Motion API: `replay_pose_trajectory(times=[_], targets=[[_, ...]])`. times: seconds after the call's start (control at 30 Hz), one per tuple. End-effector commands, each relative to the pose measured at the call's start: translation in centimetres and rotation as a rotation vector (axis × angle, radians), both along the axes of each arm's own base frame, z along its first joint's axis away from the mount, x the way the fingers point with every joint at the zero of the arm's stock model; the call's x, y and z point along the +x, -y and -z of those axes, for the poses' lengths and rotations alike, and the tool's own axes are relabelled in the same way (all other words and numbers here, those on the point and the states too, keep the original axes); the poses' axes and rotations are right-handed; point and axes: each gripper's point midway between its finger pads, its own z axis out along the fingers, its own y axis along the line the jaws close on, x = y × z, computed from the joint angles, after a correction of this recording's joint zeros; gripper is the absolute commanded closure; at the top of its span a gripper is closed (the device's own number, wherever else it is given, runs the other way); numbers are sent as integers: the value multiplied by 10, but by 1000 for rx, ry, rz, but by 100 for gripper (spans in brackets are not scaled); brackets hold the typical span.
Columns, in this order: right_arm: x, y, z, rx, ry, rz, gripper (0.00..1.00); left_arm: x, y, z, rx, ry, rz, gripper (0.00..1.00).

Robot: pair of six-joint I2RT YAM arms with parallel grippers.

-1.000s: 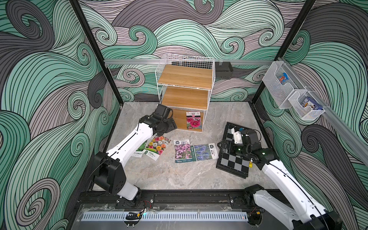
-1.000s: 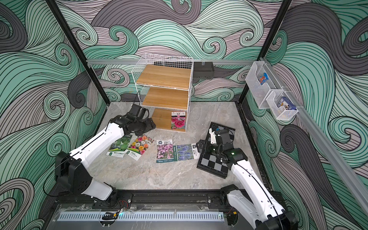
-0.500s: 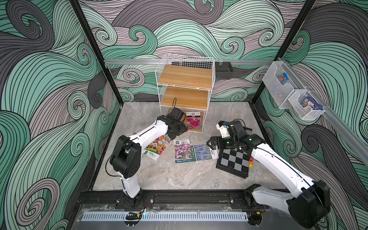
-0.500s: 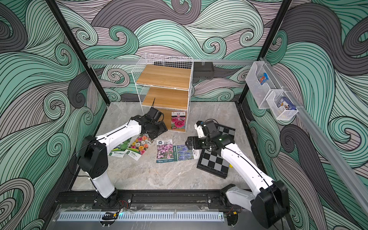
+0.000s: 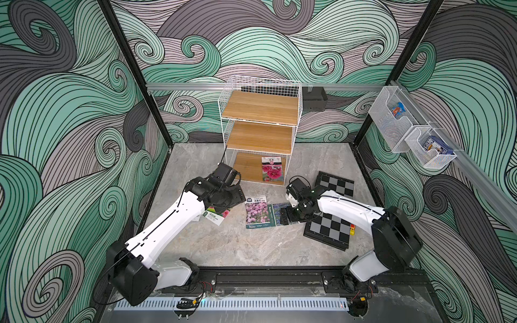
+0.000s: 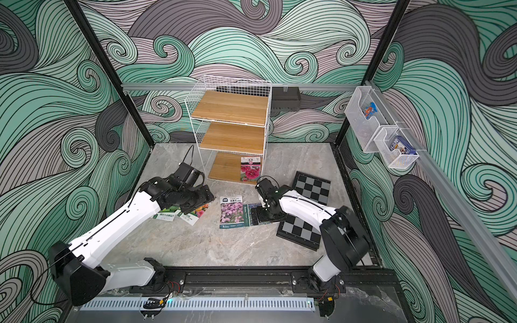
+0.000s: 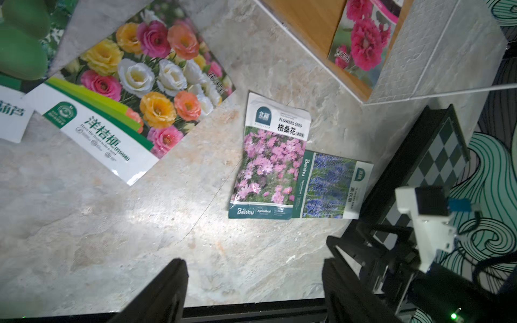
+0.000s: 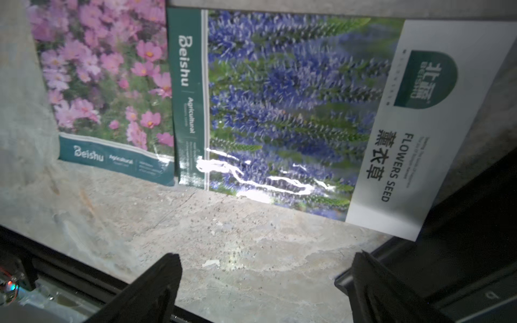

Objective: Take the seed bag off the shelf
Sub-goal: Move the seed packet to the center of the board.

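Observation:
The shelf (image 5: pixel 260 107) (image 6: pixel 230 109) is a white wire rack with three wooden boards at the back of the floor. On its bottom board lies the seed bag (image 5: pixel 272 173) (image 6: pixel 250 170) (image 7: pixel 363 42), printed with deep pink flowers, beside the rack's right edge. My left gripper (image 5: pixel 236 200) (image 6: pixel 205 200) (image 7: pixel 254 288) hovers open and empty over the floor, in front of the rack's left corner. My right gripper (image 5: pixel 286 216) (image 6: pixel 258 216) (image 8: pixel 265 285) is open and empty, low over the lavender bag (image 8: pixel 279 98).
On the floor lie a pink-flower bag (image 5: pixel 257 211), the lavender bag (image 7: pixel 330 184), a mixed-flower bag (image 7: pixel 134 84) and a green bag (image 6: pixel 165 214). A chessboard (image 5: pixel 328 226) is at the right. Clear bins (image 5: pixel 391 120) hang on the right wall.
My left gripper reached towards the rack's bottom tier, then drew back towards the front over the floor bags. My right gripper swung left off the chessboard to the lavender bag.

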Motion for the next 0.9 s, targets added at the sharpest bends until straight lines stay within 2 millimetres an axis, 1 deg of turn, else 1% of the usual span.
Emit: replay_pose_trajectory(times=[0.0, 0.1, 0.13, 0.27, 0.33, 0.4, 0.53, 0.63, 0.7, 0.77, 0.87], targets=[[15, 2, 0, -70, 48, 45, 1, -12, -10, -5, 15, 34, 43, 19], [19, -1, 15, -128, 34, 41, 0, -21, -20, -2, 31, 23, 40, 19], [21, -2, 18, -142, 35, 36, 1, -24, -22, -1, 35, 17, 41, 19], [24, -4, 41, -221, 14, -6, 1, -35, -28, 3, 43, 9, 60, 18], [25, -6, 51, -245, -1, -34, 1, -40, -32, 6, 49, 6, 65, 18], [23, -10, 59, -266, -11, -106, 1, -46, -36, 9, 53, 1, 65, 18], [16, -20, 66, -256, -32, -272, 1, -55, -43, 11, 60, 4, 71, 17], [2, -32, 67, -218, -47, -477, 1, -61, -47, 12, 53, 14, 64, 17], [-6, -40, 66, -191, -69, -565, 1, -64, -49, 14, 47, 18, 56, 17], [-9, -46, 66, -204, -51, -647, 1, -66, -49, 17, 38, 17, 52, 17], [-22, -59, 64, -197, -46, -797, 1, -68, -48, 20, 28, 19, 68, 17]])
